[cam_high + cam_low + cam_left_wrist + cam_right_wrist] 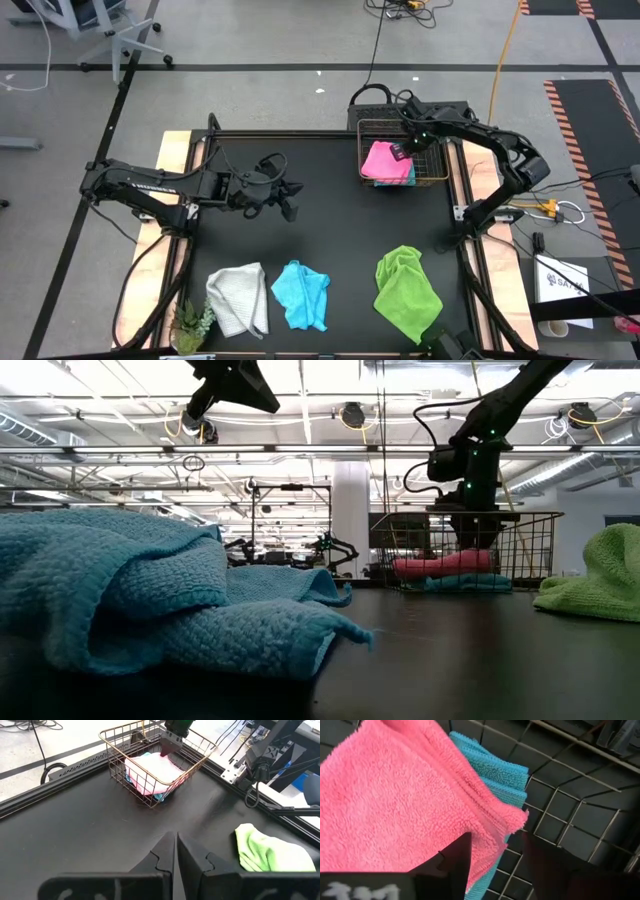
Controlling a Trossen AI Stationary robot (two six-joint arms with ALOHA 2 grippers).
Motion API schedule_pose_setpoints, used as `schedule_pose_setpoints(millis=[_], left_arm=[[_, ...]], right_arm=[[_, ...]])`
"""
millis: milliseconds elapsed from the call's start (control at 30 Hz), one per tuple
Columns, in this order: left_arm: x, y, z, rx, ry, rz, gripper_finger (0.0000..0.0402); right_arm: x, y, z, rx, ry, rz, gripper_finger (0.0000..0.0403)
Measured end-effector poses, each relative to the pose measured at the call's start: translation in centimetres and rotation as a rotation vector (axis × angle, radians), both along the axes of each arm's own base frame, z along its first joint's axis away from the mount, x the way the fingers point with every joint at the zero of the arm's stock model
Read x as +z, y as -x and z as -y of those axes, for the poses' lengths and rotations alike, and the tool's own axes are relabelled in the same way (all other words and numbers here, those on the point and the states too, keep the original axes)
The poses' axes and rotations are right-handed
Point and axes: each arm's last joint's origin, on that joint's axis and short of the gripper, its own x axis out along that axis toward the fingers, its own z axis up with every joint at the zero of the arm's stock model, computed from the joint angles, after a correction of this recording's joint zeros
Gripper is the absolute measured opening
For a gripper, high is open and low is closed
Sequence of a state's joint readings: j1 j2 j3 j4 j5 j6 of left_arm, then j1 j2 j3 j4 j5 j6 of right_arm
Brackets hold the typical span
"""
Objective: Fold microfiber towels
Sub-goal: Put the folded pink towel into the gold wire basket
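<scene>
A folded pink towel (395,795) lies on a folded light blue towel (495,770) inside the wire basket (430,182) at the table's far right. My right gripper (495,842) points down into the basket, open, its fingers on either side of the pink towel's edge near a corner. My left gripper (287,198) hangs shut above the table's left middle, holding nothing. Along the near edge lie three crumpled towels: a white-grey one (238,298), a light blue one (300,295) and a lime green one (407,290). My right gripper stands open from above over the pink towel's edge (492,837) beside its corner. Whether either finger touches the cloth I cannot tell. The towel lies flat on the blue one below it.
A small green plant (190,325) stands at the near left corner. A dark box (380,100) and cables sit behind the basket. Bare black tabletop (330,230) stretches between the basket and the crumpled towels.
</scene>
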State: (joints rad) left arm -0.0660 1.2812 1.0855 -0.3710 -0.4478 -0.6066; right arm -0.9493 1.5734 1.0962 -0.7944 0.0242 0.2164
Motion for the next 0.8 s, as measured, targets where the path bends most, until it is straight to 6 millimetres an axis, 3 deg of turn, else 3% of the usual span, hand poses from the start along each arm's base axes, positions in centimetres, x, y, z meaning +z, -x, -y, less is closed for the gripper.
schedule_pose_setpoints(millis=[167,400,800], left_arm=[[0.0,0.0,0.0,-0.007,-0.011,-0.005,0.0021],[0.0,0.0,0.0,-0.015,-0.022,-0.011,0.0021],[0.0,0.0,0.0,-0.025,-0.037,-0.018,0.0021]], right_arm=[[-0.3,0.0,-0.1,-0.061,-0.005,0.012,0.0173],[-2.5,0.9,-1.0,-0.136,-0.022,-0.052,0.0173],[-2.3,-0.3,-0.7,-0.132,0.022,0.07,0.0173]])
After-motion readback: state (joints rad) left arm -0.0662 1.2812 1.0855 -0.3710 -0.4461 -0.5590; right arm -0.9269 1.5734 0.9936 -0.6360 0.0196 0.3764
